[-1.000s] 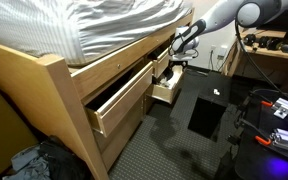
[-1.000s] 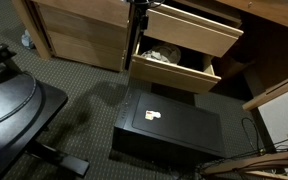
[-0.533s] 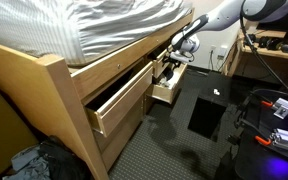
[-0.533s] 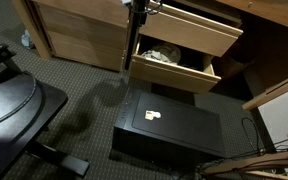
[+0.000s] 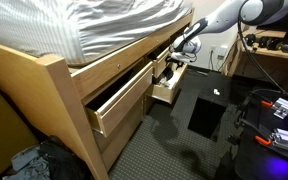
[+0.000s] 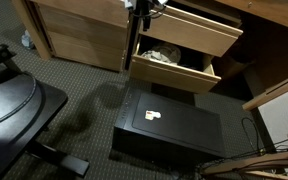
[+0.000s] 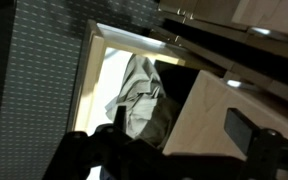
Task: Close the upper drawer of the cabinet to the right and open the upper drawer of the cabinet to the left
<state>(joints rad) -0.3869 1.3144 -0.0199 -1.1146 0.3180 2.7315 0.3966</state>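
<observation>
In an exterior view the right cabinet's upper drawer (image 6: 192, 26) stands pulled out, above an open lower drawer (image 6: 174, 68) that holds crumpled clothes (image 6: 162, 56). The left cabinet (image 6: 79, 30) has its upper drawer pulled out. My gripper (image 6: 142, 8) is at the left front corner of the open upper drawer; it also shows in an exterior view (image 5: 178, 54). In the wrist view my gripper (image 7: 169, 138) is open, with the upper drawer's wooden front panel (image 7: 219, 110) between its fingers and the clothes (image 7: 139, 95) below.
A black box (image 6: 169, 125) lies on the carpet in front of the open drawers; it also shows in an exterior view (image 5: 209, 105). A black table (image 6: 14, 110) stands on the left. A bed with a striped cover (image 5: 94, 25) tops the cabinets.
My gripper moved a short way and rose slightly near the upper drawer's corner. Neither drawer has visibly moved.
</observation>
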